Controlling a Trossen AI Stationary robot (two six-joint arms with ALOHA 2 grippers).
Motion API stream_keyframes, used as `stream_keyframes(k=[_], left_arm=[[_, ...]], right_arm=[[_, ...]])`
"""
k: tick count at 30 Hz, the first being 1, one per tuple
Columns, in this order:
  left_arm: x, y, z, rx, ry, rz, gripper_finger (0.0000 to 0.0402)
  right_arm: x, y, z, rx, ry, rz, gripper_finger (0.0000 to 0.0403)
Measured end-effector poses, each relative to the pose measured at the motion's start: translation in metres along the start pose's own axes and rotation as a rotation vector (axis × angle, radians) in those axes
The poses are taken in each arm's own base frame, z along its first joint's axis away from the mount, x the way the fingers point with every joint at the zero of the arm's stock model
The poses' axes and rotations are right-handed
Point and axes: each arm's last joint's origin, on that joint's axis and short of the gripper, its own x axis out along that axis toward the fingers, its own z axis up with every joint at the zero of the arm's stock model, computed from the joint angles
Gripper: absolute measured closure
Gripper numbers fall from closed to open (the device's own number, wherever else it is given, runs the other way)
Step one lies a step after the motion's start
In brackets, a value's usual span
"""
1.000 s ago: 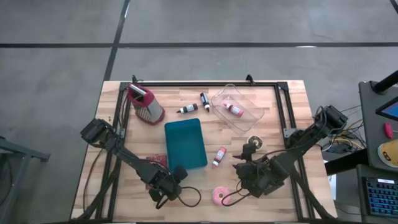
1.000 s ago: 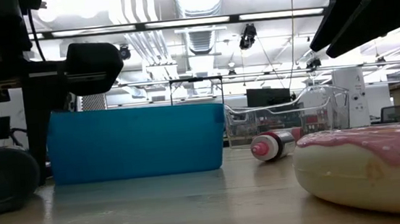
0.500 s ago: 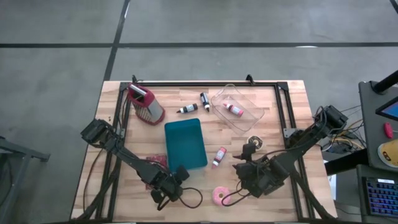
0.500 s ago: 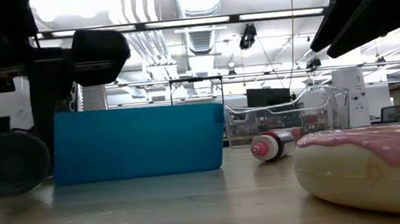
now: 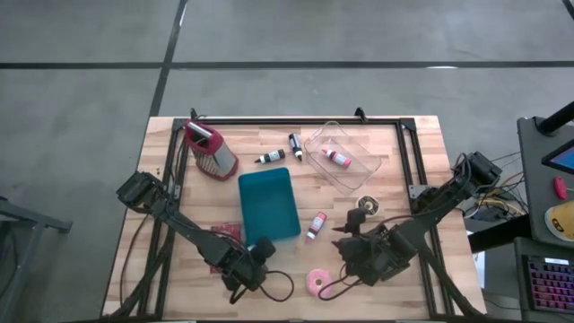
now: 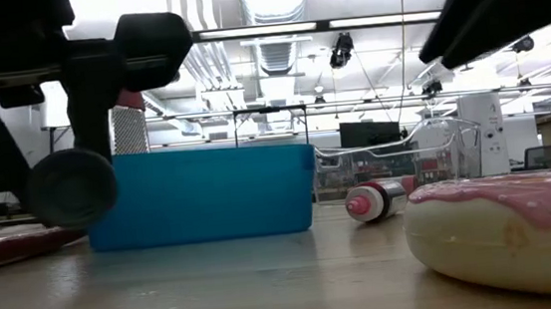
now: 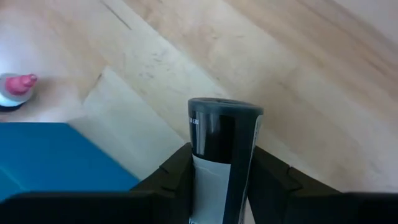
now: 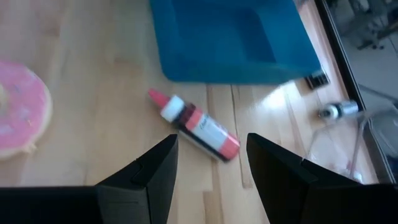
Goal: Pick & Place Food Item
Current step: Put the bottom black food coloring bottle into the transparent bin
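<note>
My left gripper [image 5: 254, 258] is near the table's front, just beyond the near end of the teal tray [image 5: 268, 206], shut on a dark bottle with a white label [image 7: 222, 146]. My right gripper [image 8: 208, 180] is open and empty, hovering over the table beside a pink bottle [image 8: 196, 127] that lies on its side right of the tray [image 5: 316, 225]. A pink-iced donut [image 5: 317, 283] lies flat near the front edge and fills the low view's right [image 6: 513, 234]. A chocolate donut [image 5: 366, 205] lies beyond my right gripper. My left gripper pinches the dark bottle's labelled body [image 7: 210, 180] between its two fingers. The fingers lie along the bottle, and its dark flat base [image 7: 225, 111] sticks out past the fingertips. The bottle looks clear of the table in the left wrist view.
A clear container [image 5: 343, 154] at the far right holds another pink bottle. A red-handled grater [image 5: 209, 150] stands far left, with two small dark bottles [image 5: 269, 157] [image 5: 295, 145] beside it. A flat red item [image 5: 224, 233] lies left of the tray's near end. A cable loops by my left gripper.
My left gripper, still shut on the dark bottle, has moved toward the table's right, closing on the teal tray's near end. My right gripper has shifted a little toward the near edge, away from the chocolate donut.
</note>
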Motion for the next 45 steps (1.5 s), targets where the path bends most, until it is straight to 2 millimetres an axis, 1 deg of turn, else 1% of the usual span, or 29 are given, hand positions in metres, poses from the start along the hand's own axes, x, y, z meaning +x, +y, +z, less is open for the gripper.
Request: stream_keyframes(k=[6,10,13,17,21,27,30,34,40,45], left_arm=[[0.000,0.001,-0.001,0.012,0.021,0.036,0.0284],[0.000,0.001,-0.001,0.006,0.022,0.040,0.0284],[0.000,0.001,-0.001,-0.008,0.022,0.036,0.0284],[0.000,-0.001,-0.003,-0.038,0.035,0.021,0.0284],[-0.001,-0.003,-0.003,-0.087,0.032,-0.032,0.0284],[-0.003,-0.009,-0.002,-0.117,0.033,-0.054,0.0284],[-0.007,-0.009,0.002,-0.124,0.035,-0.059,0.0284],[-0.016,-0.006,0.009,-0.133,0.032,-0.051,0.0284],[-0.026,0.001,0.019,-0.119,0.021,0.018,0.0284],[-0.026,0.011,0.017,-0.092,0.036,0.050,0.0284]], right_arm=[[-0.001,0.006,0.016,0.015,-0.122,0.069,0.0213],[0.000,0.011,0.021,0.022,-0.178,0.120,0.0213],[0.002,0.014,0.020,0.042,-0.210,0.164,0.0213],[0.006,0.015,0.013,0.043,-0.204,0.170,0.0213],[0.007,0.015,0.009,0.049,-0.192,0.171,0.0213],[0.007,0.016,0.009,0.048,-0.193,0.172,0.0213],[0.008,0.016,0.008,0.047,-0.192,0.171,0.0213],[0.007,0.015,0.008,0.047,-0.192,0.171,0.0213],[0.008,0.016,0.007,0.054,-0.200,0.174,0.0213],[0.013,0.017,0.001,0.095,-0.244,0.177,0.0213]])
